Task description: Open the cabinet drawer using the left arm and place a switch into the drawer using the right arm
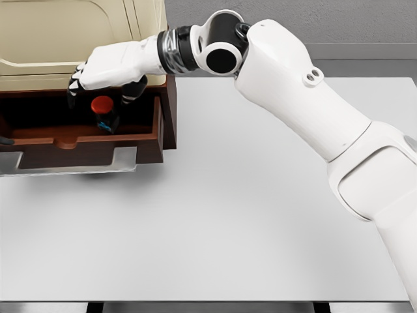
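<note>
Upper left, drawer (85, 140): pulled out of the cream cabinet (78, 39), its brown cavity exposed so that the item can be lowered in from above.
Switch (104, 114): dark body with a red cap, upright inside the drawer, just below the fingers.
Right hand (107, 75): reaches over the drawer; black-tipped fingers (133, 91) hang loosely around the switch without clearly touching it, which suggests release.
Left hand: not visible; only a dark sliver at the left edge.
Table (247, 228): white surface carrying the cabinet.
Judgement: placement appears nearly complete.
</note>
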Controlling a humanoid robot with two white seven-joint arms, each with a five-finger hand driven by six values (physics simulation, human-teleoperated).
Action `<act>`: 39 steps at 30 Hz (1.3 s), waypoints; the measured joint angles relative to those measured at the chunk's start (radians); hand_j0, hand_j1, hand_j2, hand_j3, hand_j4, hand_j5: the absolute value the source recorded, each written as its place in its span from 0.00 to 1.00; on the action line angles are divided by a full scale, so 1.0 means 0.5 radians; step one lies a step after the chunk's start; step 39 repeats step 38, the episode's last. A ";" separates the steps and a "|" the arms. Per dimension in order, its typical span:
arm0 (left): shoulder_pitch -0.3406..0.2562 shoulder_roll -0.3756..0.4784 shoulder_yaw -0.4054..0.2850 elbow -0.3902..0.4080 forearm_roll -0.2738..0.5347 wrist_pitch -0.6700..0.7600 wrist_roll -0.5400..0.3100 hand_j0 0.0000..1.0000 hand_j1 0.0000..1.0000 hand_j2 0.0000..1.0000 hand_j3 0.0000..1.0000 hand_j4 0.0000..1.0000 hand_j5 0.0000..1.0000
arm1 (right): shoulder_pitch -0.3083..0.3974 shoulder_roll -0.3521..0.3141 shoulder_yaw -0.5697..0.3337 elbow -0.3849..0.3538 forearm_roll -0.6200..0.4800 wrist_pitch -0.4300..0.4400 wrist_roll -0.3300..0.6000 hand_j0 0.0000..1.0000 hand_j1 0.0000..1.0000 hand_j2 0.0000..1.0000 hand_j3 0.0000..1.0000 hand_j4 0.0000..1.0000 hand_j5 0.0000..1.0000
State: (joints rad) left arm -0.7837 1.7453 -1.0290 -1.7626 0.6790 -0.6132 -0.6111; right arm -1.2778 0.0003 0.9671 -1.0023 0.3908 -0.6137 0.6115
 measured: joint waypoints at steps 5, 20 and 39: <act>0.002 0.000 0.000 0.000 -0.001 0.000 0.000 1.00 1.00 1.00 1.00 1.00 1.00 | 0.012 0.000 -0.001 -0.172 0.009 -0.001 0.000 0.99 0.99 0.99 0.99 0.99 0.99; -0.030 -0.052 0.019 0.000 -0.005 -0.002 -0.001 1.00 1.00 1.00 1.00 1.00 1.00 | 0.629 -0.896 -0.481 -1.206 -0.027 0.006 -0.001 1.00 1.00 1.00 1.00 1.00 1.00; -0.197 -0.775 0.051 -0.002 0.000 -0.001 0.000 1.00 1.00 1.00 1.00 1.00 1.00 | 1.473 -1.585 -1.426 -1.328 -0.111 0.000 0.000 1.00 1.00 1.00 1.00 1.00 1.00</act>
